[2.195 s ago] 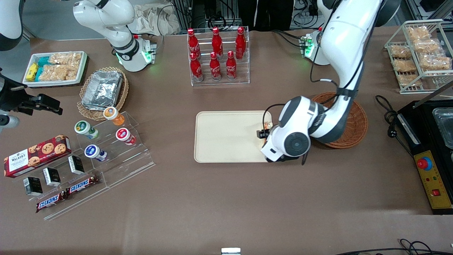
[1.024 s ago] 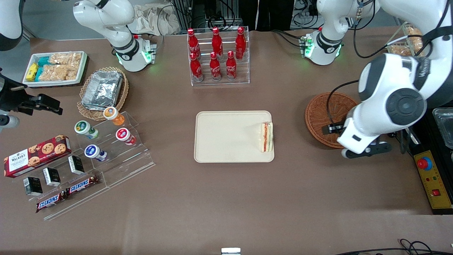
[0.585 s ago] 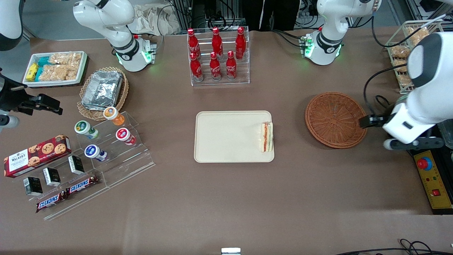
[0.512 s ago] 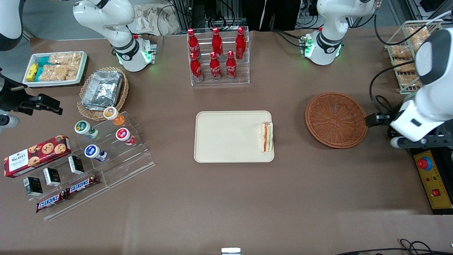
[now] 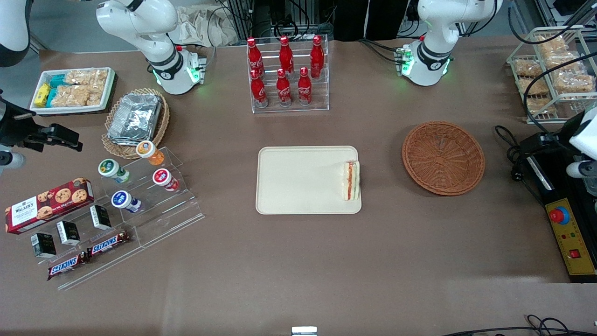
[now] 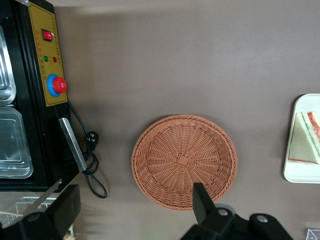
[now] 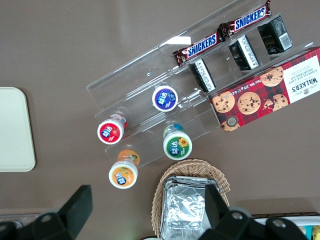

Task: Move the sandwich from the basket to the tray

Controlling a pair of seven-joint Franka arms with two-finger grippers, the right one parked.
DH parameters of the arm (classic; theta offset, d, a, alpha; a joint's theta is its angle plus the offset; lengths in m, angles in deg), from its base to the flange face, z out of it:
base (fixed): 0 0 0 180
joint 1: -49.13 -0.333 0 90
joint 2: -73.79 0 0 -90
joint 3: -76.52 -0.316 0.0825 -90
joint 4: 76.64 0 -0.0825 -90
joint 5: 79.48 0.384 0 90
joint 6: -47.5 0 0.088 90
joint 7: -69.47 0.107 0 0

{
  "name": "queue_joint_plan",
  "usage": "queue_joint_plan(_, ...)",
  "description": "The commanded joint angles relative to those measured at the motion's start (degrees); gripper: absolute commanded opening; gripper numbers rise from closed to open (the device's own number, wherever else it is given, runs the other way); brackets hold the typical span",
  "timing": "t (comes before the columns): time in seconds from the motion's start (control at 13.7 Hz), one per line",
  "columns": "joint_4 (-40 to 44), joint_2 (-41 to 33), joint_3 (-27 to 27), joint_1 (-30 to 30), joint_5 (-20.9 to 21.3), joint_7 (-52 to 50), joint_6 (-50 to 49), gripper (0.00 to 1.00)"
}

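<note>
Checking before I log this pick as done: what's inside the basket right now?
Nothing: the basket shows bare weave right across its floor. The sandwich lies on the tray. The tool is open, off toward the working arm's end of the table.

left arm: raised, working-arm table end | tool (image 6: 132, 212): fingers spread, empty

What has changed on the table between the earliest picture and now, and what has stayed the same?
The pincer let go of the sandwich, which now lies on the tray. The arm then withdrew over the basket toward its own end of the table; the pincer now hangs open above the table near the empty basket. Tray and basket stayed put.
</note>
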Motion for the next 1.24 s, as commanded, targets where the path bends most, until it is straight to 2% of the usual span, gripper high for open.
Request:
queue_joint_plan(0.0,0.5,-0.8,0.7,-1.4,-2.4,0.9,1.0,1.0)
queue_joint_plan(0.07,0.5,-0.8,0.6,-1.4,-3.4,0.4,1.4,1.0)
queue_joint_plan(1.17,1.1,-0.5,0.3,-1.3,-3.2,0.1,1.7,1.0)
